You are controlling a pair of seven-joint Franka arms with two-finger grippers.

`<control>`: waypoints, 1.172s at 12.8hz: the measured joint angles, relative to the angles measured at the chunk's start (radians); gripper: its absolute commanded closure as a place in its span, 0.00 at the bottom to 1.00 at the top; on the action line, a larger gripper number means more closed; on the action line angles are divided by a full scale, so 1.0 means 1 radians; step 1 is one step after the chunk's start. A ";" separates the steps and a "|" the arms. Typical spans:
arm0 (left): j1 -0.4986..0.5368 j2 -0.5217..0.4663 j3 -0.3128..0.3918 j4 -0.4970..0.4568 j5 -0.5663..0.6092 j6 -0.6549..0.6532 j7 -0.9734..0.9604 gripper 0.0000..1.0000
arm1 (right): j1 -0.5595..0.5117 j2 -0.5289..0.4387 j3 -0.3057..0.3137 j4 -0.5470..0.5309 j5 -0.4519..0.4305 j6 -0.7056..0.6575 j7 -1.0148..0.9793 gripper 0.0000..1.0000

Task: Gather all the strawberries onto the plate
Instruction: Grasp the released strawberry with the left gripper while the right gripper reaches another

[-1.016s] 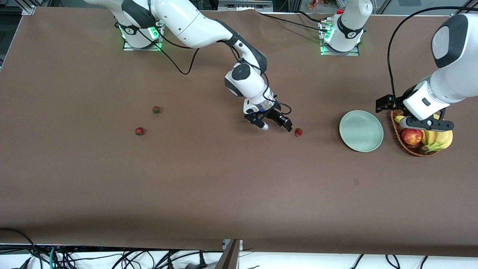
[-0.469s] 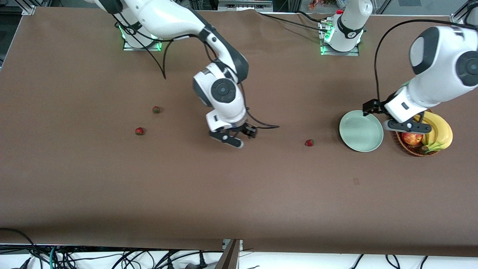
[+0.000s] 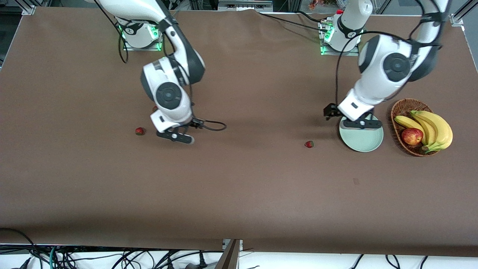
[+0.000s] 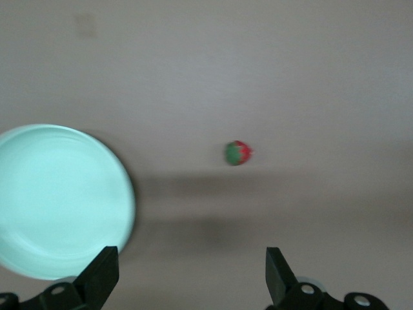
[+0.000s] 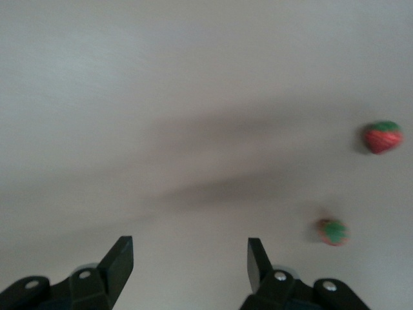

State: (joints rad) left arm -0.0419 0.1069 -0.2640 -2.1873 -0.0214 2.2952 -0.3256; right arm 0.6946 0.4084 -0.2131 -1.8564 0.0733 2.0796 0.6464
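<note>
One strawberry (image 3: 309, 144) lies on the bench (image 3: 239, 194), beside the plate (image 3: 361, 140) toward the right arm's end. The left end effector (image 3: 361, 123), released and empty, hangs over the plate's rim. The right end effector (image 3: 175, 136), fingers spread and empty, hangs well apart near another strawberry (image 3: 139, 131). Its wrist view shows a third strawberry (image 5: 333, 232), mostly hidden from the front.

The right gripper (image 5: 187, 265) hangs over bare brown table (image 5: 193, 97), its two dark fingers (image 5: 119, 258) spread apart with nothing between them. Two strawberries (image 5: 382, 137) (image 5: 333, 231) lie nearby, apparently not touching each other.
</note>
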 measured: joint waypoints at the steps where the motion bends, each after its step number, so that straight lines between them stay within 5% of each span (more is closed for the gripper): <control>1: -0.001 0.037 -0.031 -0.015 0.018 0.064 -0.067 0.00 | 0.000 -0.048 -0.025 -0.108 0.000 0.054 -0.045 0.21; 6: -0.002 0.315 -0.075 -0.001 0.309 0.324 -0.389 0.00 | 0.001 -0.153 -0.147 -0.439 0.000 0.303 -0.254 0.21; 10: 0.003 0.459 -0.036 0.120 0.334 0.339 -0.399 0.00 | 0.001 -0.138 -0.189 -0.536 0.000 0.442 -0.318 0.21; 11: 0.005 0.474 -0.031 0.136 0.334 0.339 -0.399 0.04 | 0.001 -0.130 -0.189 -0.549 0.000 0.471 -0.320 0.21; 13: 0.004 0.482 -0.029 0.146 0.334 0.339 -0.399 0.36 | 0.001 -0.112 -0.195 -0.560 0.000 0.503 -0.337 0.21; 15: 0.003 0.482 -0.031 0.150 0.334 0.336 -0.400 0.53 | -0.001 -0.109 -0.203 -0.561 0.000 0.506 -0.341 0.21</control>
State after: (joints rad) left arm -0.0387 0.5884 -0.2945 -2.0369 0.3126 2.6308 -0.7253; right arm 0.6932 0.2999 -0.4160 -2.4173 0.0733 2.5853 0.3051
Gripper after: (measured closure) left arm 0.198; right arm 0.203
